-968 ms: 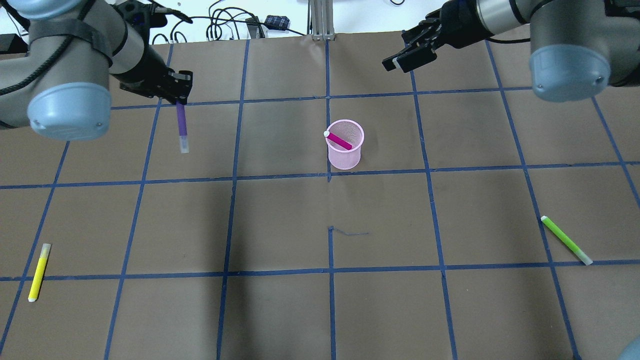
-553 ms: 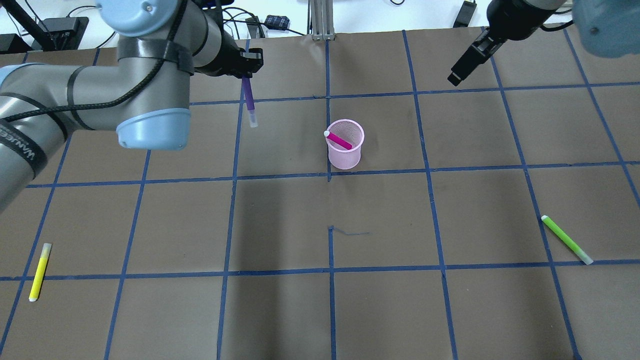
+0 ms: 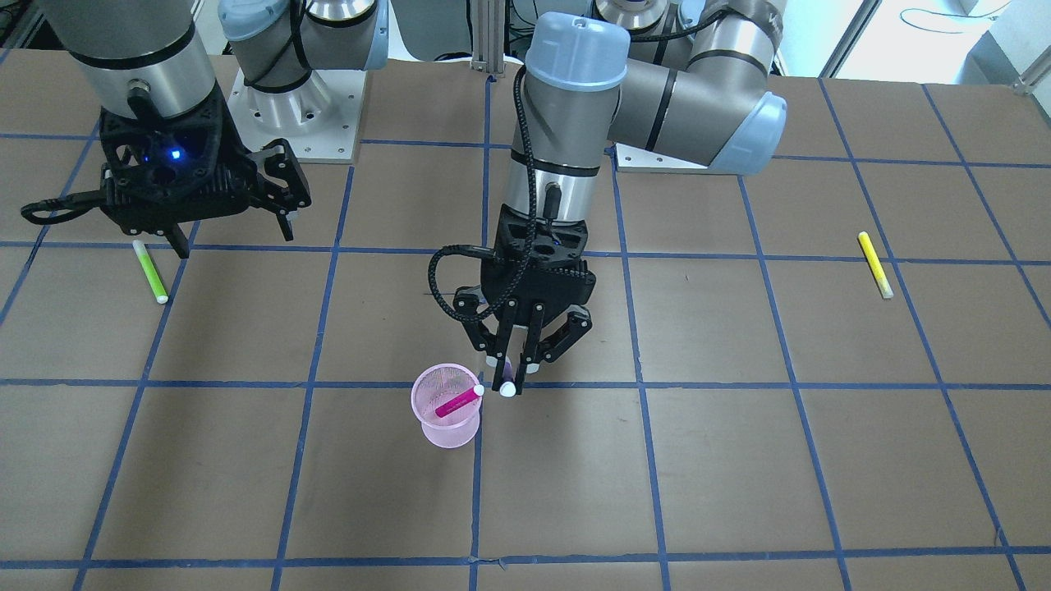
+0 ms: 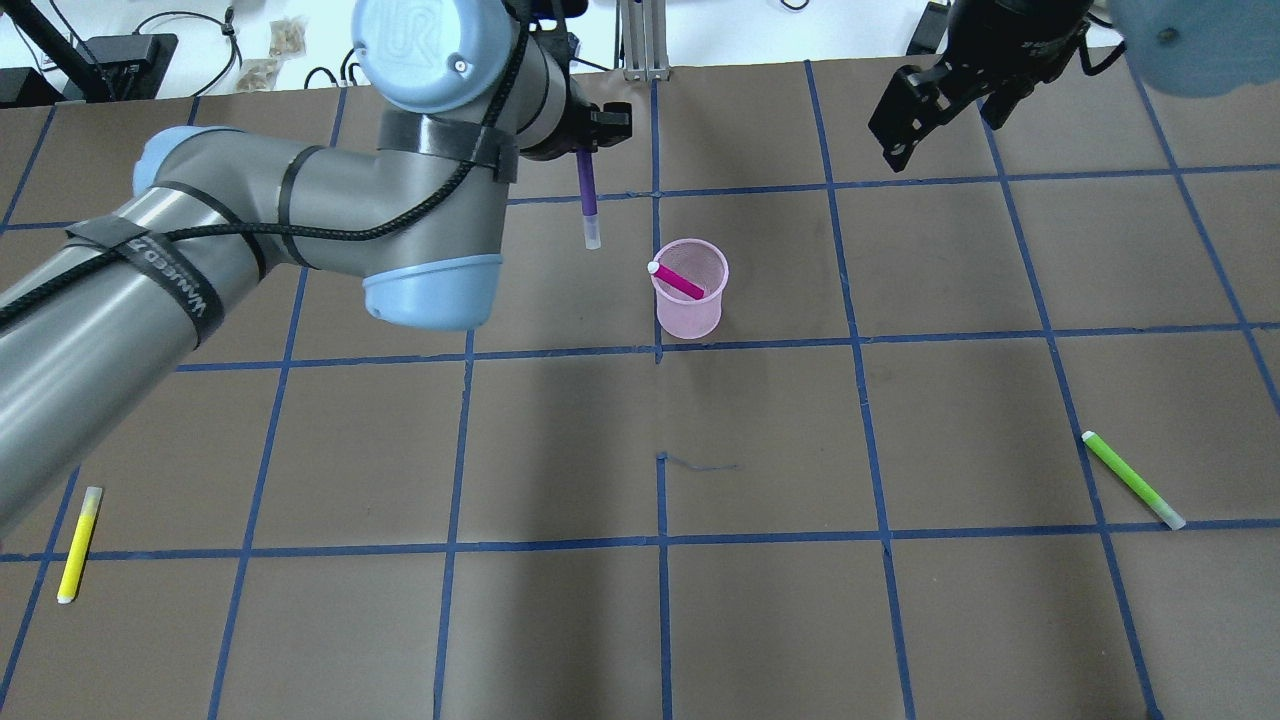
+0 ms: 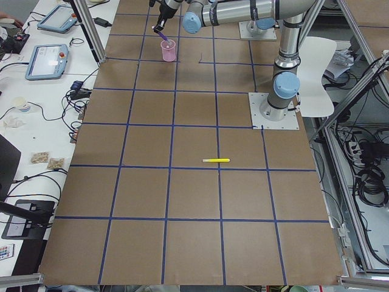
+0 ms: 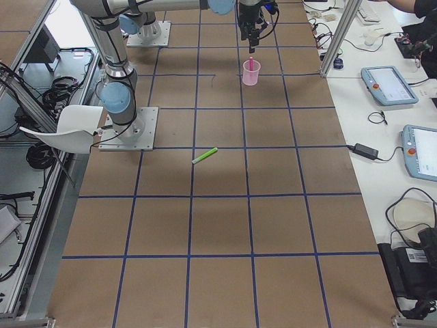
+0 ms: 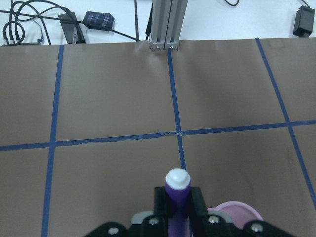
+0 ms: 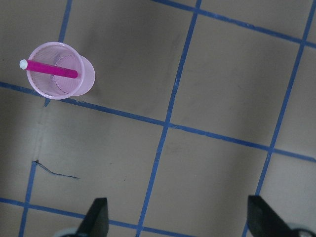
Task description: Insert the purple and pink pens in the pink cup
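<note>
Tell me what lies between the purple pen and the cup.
No object: the overhead view shows only bare brown paper and a blue tape line between the purple pen and the cup.

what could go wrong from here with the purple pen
The purple pen hangs from the left gripper beside the pink cup, not over it; releasing now would likely drop it on the table. The pink pen leans across the cup's mouth, so the descending pen might strike it or tip the cup.
</note>
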Robot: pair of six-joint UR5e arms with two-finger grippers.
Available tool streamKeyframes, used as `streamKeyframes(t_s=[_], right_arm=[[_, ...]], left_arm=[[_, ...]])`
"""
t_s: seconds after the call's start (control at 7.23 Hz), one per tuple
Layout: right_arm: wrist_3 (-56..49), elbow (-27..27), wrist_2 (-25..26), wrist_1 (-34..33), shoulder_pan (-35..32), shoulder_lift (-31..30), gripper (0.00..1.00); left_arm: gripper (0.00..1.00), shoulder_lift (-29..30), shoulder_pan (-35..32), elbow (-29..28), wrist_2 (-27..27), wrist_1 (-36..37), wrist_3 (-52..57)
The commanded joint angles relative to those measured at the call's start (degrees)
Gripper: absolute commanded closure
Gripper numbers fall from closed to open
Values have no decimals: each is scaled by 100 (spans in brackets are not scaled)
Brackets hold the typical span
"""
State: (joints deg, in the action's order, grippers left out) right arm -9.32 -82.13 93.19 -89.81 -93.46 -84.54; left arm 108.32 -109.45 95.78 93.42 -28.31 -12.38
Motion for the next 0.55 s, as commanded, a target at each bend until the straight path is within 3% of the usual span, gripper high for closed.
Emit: streamKeyframes(t_s=[0.0, 0.28, 0.41], right_arm=[[1280, -5, -72, 498, -15, -63, 0], [1363, -5, -310, 220, 12, -80, 0], [1354, -5, -284, -295, 21, -54, 0]], left_arm=[[100, 356, -382, 29, 596, 711, -63], [100, 602, -436, 81, 572, 965, -690], [100, 612, -541, 90, 580, 1081, -765]])
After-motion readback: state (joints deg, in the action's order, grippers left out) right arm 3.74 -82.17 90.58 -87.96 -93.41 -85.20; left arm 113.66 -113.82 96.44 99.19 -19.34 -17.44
